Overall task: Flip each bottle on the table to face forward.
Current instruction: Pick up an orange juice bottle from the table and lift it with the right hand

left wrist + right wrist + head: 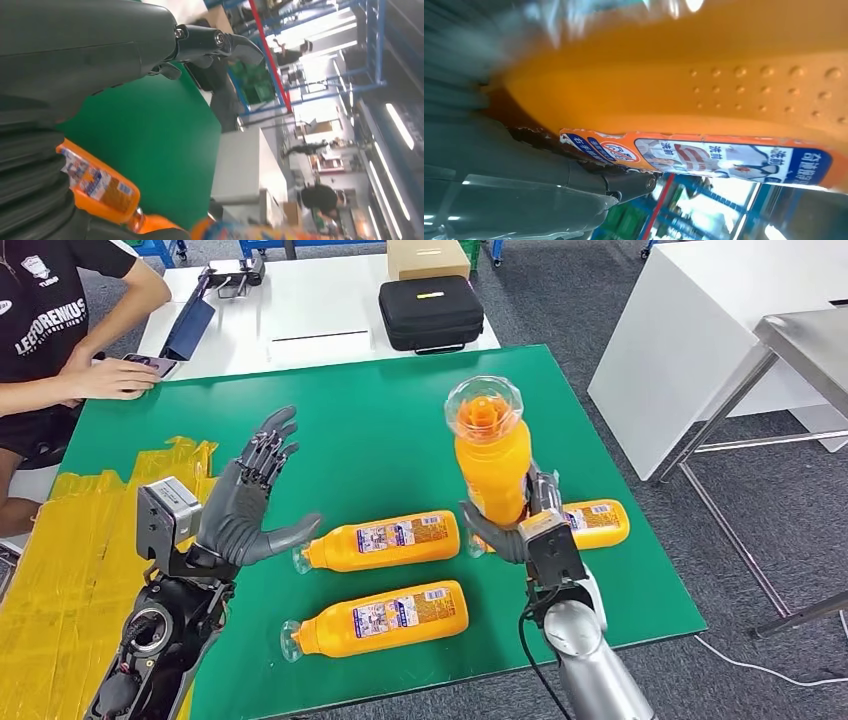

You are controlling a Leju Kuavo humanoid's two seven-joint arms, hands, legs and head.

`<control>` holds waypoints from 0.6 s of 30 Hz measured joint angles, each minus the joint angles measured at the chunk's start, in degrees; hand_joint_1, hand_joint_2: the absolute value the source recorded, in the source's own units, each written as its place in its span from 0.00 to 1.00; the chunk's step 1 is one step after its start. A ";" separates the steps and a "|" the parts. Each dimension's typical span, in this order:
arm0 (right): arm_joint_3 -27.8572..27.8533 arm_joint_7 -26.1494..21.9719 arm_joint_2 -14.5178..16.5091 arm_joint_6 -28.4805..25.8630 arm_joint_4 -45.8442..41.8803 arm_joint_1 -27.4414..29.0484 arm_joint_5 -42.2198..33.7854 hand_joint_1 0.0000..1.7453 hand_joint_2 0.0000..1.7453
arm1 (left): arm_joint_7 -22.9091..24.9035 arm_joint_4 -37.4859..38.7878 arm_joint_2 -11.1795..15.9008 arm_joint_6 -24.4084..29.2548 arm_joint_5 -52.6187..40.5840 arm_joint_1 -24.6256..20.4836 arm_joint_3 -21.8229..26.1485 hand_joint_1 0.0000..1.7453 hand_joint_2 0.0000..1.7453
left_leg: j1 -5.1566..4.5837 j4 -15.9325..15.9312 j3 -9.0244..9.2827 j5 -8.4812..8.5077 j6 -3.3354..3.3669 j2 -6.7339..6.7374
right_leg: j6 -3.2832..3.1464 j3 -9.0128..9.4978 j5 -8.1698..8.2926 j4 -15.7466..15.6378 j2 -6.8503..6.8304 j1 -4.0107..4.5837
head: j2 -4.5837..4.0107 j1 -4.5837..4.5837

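Observation:
My right hand grips an orange bottle and holds it upright above the green table, its clear cap pointing up toward the camera. The right wrist view shows that bottle's dimpled orange side and label edge against my grey thumb. Three more orange bottles lie on their sides with labels up: one in the middle, one nearer the front edge, one at the right behind my right hand. My left hand hovers open to the left of the middle bottle, its fingers spread.
A person sits at the far left with a hand on a phone. Yellow tape covers the table's left part. Beyond the green table a white table holds a black case. A metal-framed table stands to the right.

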 joint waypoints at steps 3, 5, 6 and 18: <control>2.12 -0.02 0.64 0.09 1.67 -1.87 -0.07 1.00 1.00 | 0.02 -0.01 -0.03 -0.09 0.50 -0.24 -0.38 0.00 1.00 | 0.00 0.00 0.00 0.01 -0.01 -0.01 | 0.00 0.00 0.00 0.01 0.00 0.00 | 0.01 -0.01; 3.16 -0.05 1.02 0.10 2.57 -2.77 -0.06 1.00 1.00 | 0.01 -0.02 -0.03 -0.10 0.59 -0.37 -0.61 0.00 1.00 | 0.00 0.00 -0.01 0.01 -0.01 -0.01 | 0.00 0.00 0.00 0.01 -0.01 0.00 | 0.00 -0.01; 3.56 -0.06 1.15 0.10 2.93 -3.11 -0.07 1.00 1.00 | 0.01 -0.02 -0.03 -0.11 0.61 -0.41 -0.68 0.00 1.00 | 0.00 0.00 -0.02 0.01 -0.01 -0.02 | 0.00 -0.01 0.00 0.01 -0.01 0.00 | 0.00 0.00; 4.96 -0.18 1.74 0.10 5.19 -4.49 -0.23 1.00 1.00 | 0.01 -0.02 -0.03 -0.11 0.62 -0.57 -1.04 0.00 1.00 | -0.01 0.00 -0.03 0.01 -0.01 -0.02 | 0.00 -0.01 0.00 0.01 -0.01 -0.01 | 0.00 0.01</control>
